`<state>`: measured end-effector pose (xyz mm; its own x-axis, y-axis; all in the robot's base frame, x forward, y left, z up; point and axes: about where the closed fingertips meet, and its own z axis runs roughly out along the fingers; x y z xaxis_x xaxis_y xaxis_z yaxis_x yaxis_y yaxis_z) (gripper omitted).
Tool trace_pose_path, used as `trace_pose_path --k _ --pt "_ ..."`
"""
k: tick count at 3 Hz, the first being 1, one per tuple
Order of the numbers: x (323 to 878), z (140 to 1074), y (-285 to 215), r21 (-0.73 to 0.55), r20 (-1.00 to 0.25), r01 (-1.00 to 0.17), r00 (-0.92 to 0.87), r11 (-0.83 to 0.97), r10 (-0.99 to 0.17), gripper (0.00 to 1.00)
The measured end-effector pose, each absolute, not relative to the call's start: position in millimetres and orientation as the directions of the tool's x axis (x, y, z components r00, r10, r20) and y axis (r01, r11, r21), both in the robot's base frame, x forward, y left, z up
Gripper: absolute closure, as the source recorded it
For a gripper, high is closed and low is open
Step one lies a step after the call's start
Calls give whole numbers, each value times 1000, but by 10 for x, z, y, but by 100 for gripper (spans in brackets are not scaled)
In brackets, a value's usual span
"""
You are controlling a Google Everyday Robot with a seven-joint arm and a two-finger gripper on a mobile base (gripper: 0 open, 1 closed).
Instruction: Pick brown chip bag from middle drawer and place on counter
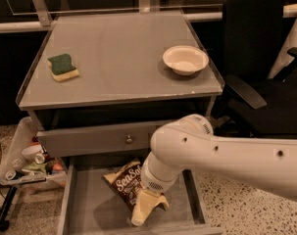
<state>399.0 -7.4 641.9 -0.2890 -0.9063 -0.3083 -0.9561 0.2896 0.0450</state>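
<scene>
The brown chip bag (124, 179) lies on the floor of the open middle drawer (89, 214), at the bottom of the view, white script facing up. My gripper (147, 207) reaches down into the drawer from the right. It sits over the bag's near, lower end and hides that end. The white arm (221, 153) crosses the right side of the drawer. The counter (118, 58) is above, with nothing from the drawer on it.
A green-and-yellow sponge (62, 66) lies on the counter's left and a white bowl (185, 59) on its right. The upper drawer front with a knob (129, 139) is slightly out. A black office chair (265, 82) stands to the right. A cluttered tray (28, 160) stands to the left.
</scene>
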Motion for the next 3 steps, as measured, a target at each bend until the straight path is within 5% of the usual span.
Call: trace_pose_path --k 3 --pt "4259 5573 274 115 -288 -917 -398 381 -871 0"
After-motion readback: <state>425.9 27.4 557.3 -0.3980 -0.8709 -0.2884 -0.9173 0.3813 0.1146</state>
